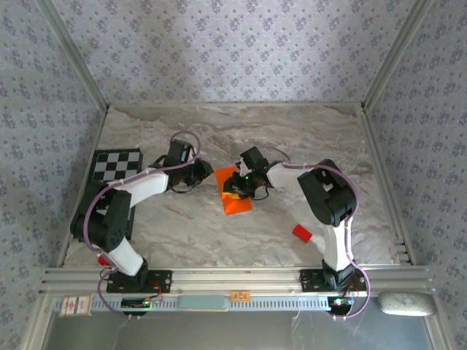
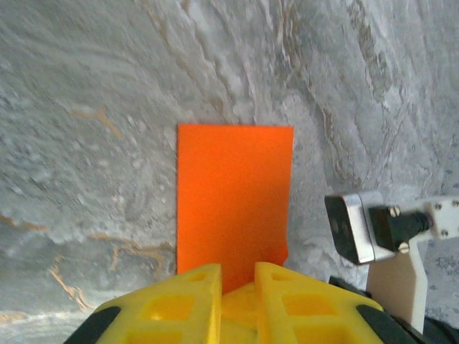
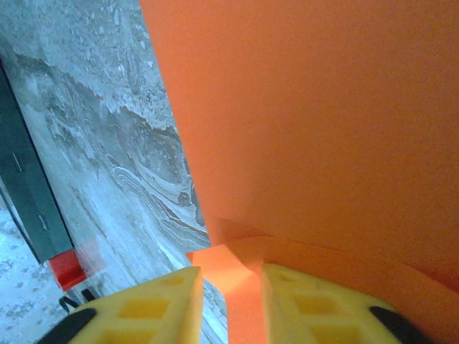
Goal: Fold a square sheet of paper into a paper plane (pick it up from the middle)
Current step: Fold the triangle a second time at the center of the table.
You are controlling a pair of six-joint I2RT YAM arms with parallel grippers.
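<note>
Patterned wallpaper is closing in a marbled grey-beige worktop (image 1: 306, 138) with a smooth, veined surface. The square sheet of paper (image 1: 237, 204) is lying between the two end effectors, thin, matte and bright orange.

In the left wrist view the square sheet of paper (image 2: 233, 193) is showing as a crisp-edged rectangle reaching away from the left end effector (image 2: 238, 269). The yellow fingers (image 2: 197, 301) are sitting almost together, held above the worktop, short of its near edge.

The right end effector (image 3: 229, 271) is keeping its fingers a little apart around a creased flap. They are not yet pinching it. The sheet (image 3: 323, 107) is lying on the worktop beneath them.

A small red block (image 1: 301, 232) is sitting well off to the right end effector's (image 1: 235, 188) near right. A checkerboard mat (image 1: 115, 166) is lying to the left of the left end effector (image 1: 204, 173).
</note>
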